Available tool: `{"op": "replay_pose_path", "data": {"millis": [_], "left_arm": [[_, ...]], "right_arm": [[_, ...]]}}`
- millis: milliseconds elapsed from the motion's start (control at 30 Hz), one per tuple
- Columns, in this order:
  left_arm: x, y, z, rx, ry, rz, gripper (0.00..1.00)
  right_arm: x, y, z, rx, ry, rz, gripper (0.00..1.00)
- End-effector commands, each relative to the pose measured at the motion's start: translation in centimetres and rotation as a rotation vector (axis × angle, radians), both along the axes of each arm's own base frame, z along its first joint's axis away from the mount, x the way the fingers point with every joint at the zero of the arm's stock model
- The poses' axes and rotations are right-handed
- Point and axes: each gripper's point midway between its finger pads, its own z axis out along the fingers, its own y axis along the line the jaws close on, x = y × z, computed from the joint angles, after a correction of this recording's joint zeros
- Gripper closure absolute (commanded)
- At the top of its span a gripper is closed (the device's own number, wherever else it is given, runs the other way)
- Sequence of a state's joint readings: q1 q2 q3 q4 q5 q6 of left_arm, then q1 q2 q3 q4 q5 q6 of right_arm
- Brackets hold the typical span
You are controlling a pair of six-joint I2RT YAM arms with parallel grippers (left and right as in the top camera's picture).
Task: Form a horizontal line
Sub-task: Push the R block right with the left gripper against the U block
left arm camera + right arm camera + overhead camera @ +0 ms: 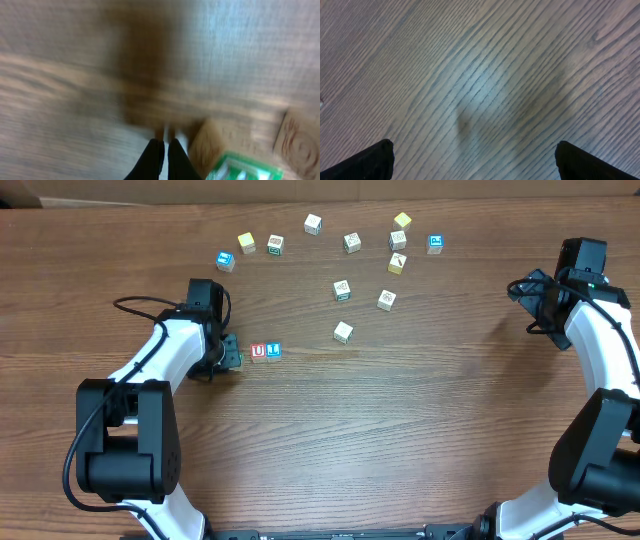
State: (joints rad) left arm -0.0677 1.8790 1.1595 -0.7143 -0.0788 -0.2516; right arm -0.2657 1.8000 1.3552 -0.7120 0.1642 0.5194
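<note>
1. Row [266, 352]: at about 9 o'clock from the table centre in the overhead view. Red U cube [259, 352] and blue-letter cube [274, 351] touch side by side, with the blue one at 3 o'clock of the red.
2. Green-marked cube [242, 169]: just beside the left gripper tip, at 9 o'clock of the red U cube. The overhead view mostly hides it and the wrist view is blurred, so contact with the red one can't be confirmed.
3. Left gripper [166, 150]: fingers pressed together, nothing between them. The tip is low at the row's 9 o'clock end.
4. Right gripper [475, 162]: jaws spread wide, empty, over bare table [480, 75], well apart from the row at 3 o'clock.
5. Loose cubes [343, 332]: scattered from 12 to 2 o'clock of the row, the nearest well apart from it.
6. Handling, as a judgement: small wooden cubes, so light, rigid and not fragile. Smooth faces on a smooth wood top mean they likely slide and twist under a light nudge.
7. Where to hold: two opposite flat side faces, centred, jaws square to them. A corner pinch would probably spin the cube. For pushing, put closed fingers on the face centre and push slowly along the row axis, or the neighbours may skew.
</note>
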Motion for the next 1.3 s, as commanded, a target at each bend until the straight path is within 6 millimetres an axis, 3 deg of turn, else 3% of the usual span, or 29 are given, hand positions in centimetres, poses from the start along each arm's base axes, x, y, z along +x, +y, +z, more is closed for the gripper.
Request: {"op": "replay_pose_path", "data": {"millis": [0,733,833,1033,1267], "left_arm": [[-0.6,-0.8,-0.4,-0.05,0.026,-0.022,0.96],[0.6,-2.4,-0.2,-0.142,-0.022,-0.001,0.96],[0.3,-2.4,-0.2,-0.142,-0.008,-0.001,0.96],[-2.3,-3.6,-0.4,-0.2,0.098,-0.003,0.96],[-1.7,-4.0,-0.3,-0.225,0.074,-0.013,0.96]], "right_arm": [[0.3,-0.3,1.2,-0.02,-0.026,-0.001,0.0],[0.3,-0.3,1.2,-0.02,-0.026,-0.002,0.0],[0.3,-0.3,1.2,-0.02,-0.026,-0.002,0.0],[0.3,-0.3,1.2,-0.02,-0.026,-0.001,0.0],[0.3,-0.3,1.2,-0.02,-0.026,-0.002,0.0]]}}
